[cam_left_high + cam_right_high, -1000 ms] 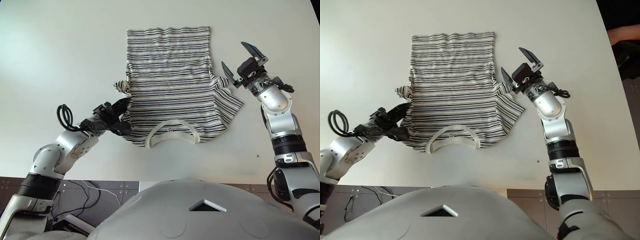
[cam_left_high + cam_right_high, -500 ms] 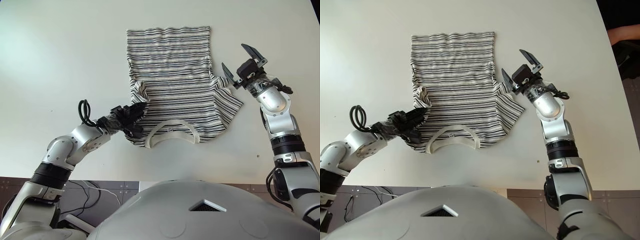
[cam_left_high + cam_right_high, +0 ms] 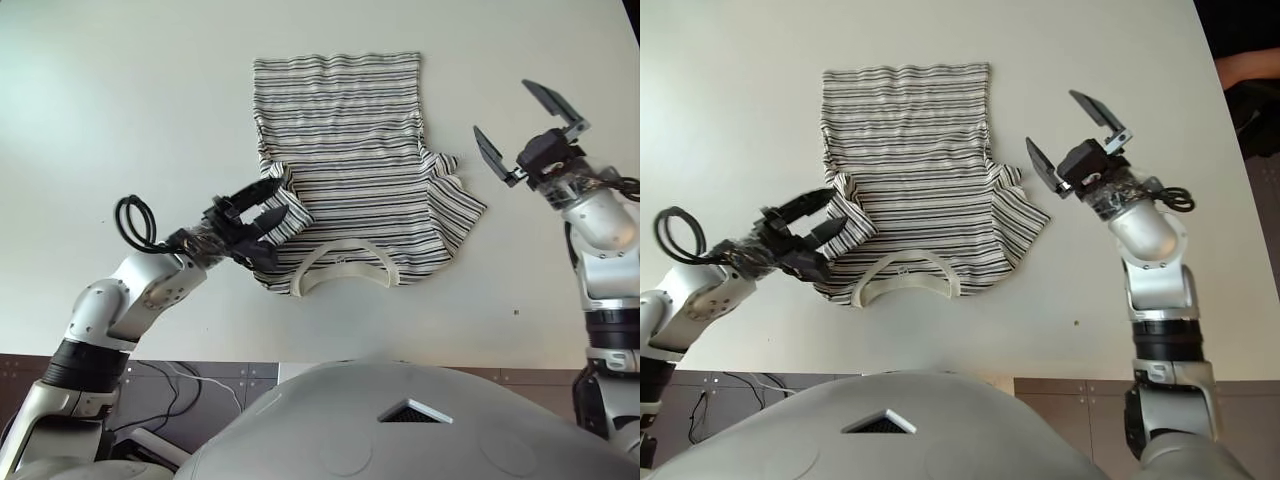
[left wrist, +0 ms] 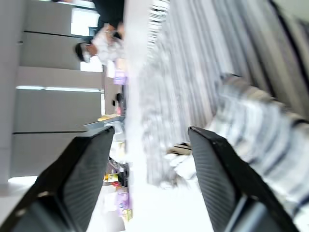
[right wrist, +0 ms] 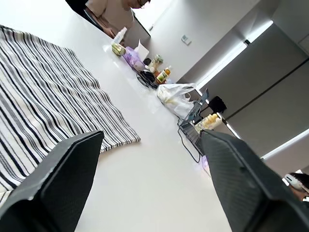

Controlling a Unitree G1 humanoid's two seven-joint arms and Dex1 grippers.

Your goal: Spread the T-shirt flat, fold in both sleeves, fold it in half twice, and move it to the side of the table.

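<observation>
The black-and-white striped T-shirt (image 3: 340,150) lies on the white table (image 3: 120,100), collar (image 3: 345,266) toward me. Its left sleeve (image 3: 287,207) is folded in over the body. The right sleeve (image 3: 455,205) lies spread outward. My left gripper (image 3: 256,212) is open at the folded sleeve's edge, nothing between its fingers (image 4: 82,179). The left wrist view has striped cloth (image 4: 260,130) just beyond them. My right gripper (image 3: 527,128) is open, off the table to the right of the right sleeve. The right wrist view looks over the shirt (image 5: 43,92) past its fingers (image 5: 246,188).
Bare tabletop surrounds the shirt on the left, right and far side. The table's front edge (image 3: 200,352) runs just below the collar. Bottles, bags and other small items (image 5: 159,82) stand at a far end of the table.
My left gripper carried the left sleeve inward onto the shirt, opened, let it go and drew back a little. My right gripper moved right and away from the right sleeve, still open.
</observation>
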